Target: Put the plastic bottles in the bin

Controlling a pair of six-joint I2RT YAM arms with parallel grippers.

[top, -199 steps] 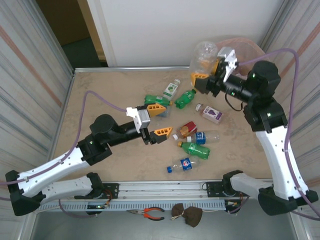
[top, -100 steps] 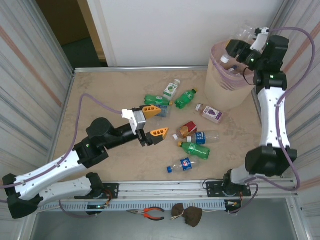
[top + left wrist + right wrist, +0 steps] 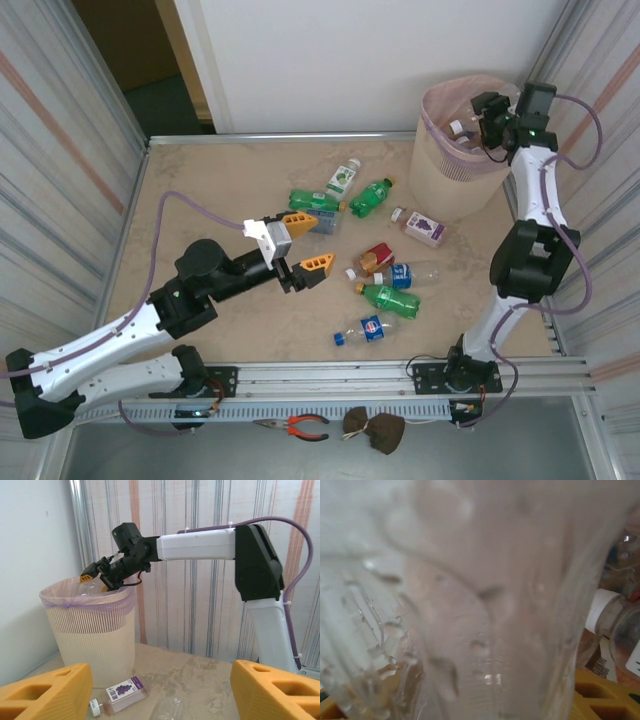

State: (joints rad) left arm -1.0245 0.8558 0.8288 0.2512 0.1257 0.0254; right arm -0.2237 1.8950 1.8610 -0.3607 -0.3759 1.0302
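Right gripper [image 3: 487, 118] — fingers pinched on a clear bottle [image 3: 470, 605], its ribbed wall hard up against the wrist lens between the yellow pads [image 3: 602, 690]. It is held over the mouth of the bin [image 3: 440, 180], just inside the rim, so that a release should drop it among the bottles already lying below the fingertips. Left gripper [image 3: 310, 243] — fingers [image 3: 45, 690] spread wide with nothing between them, hovering high over the table [image 3: 200, 190]. A green bottle [image 3: 312, 200] lies just beside the far fingertip, probably the next pick. Remaining stock ahead of the left fingers: a second green bottle [image 3: 372, 195], a purple-label bottle [image 3: 423, 227] and several more in a loose cluster, all lying flat on the table outside the bin. Stage, by judgement: one drop pending, about eight to clear.
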